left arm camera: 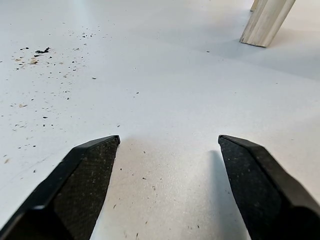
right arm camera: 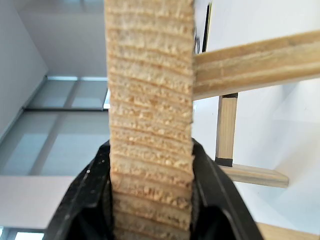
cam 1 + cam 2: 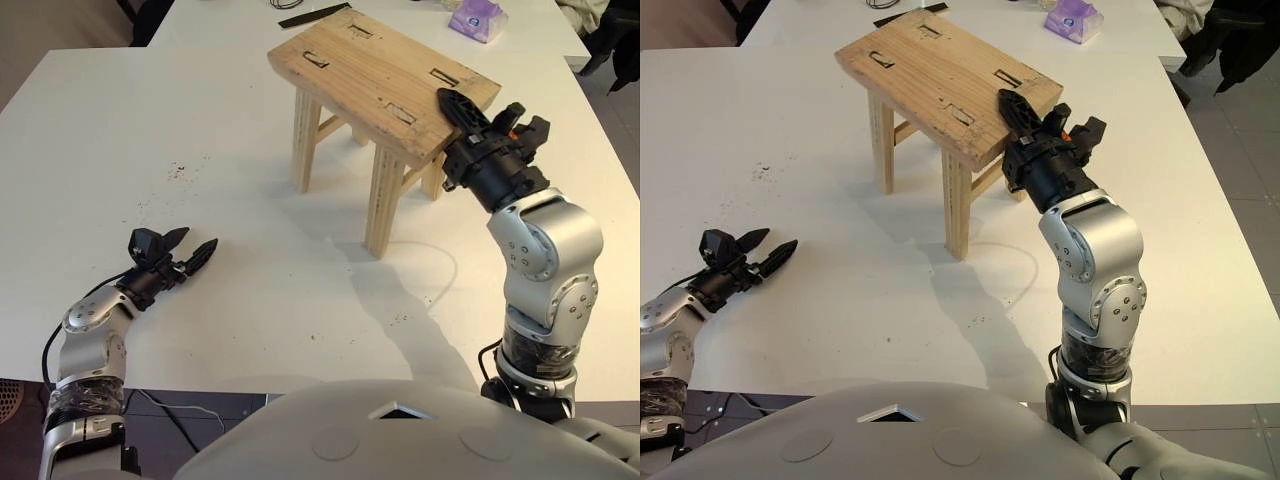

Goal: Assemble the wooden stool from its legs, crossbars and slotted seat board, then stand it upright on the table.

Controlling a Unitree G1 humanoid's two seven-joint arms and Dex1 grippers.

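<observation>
Upright, stool stood upper center on white surface; right pincer clamped on stool's edge; left pincer apart, lower left.

Left arm jaws apart, right arm jaws clamped.

The left gripper hovers low over the white table, its two black textured fingers spread wide apart with nothing between them. Their tips sit just above the tabletop, casting a soft shadow under each. Small dark specks and crumbs lie scattered on the surface beyond one finger. Farther off, the foot of a pale wooden stool leg stands on the table.
</observation>
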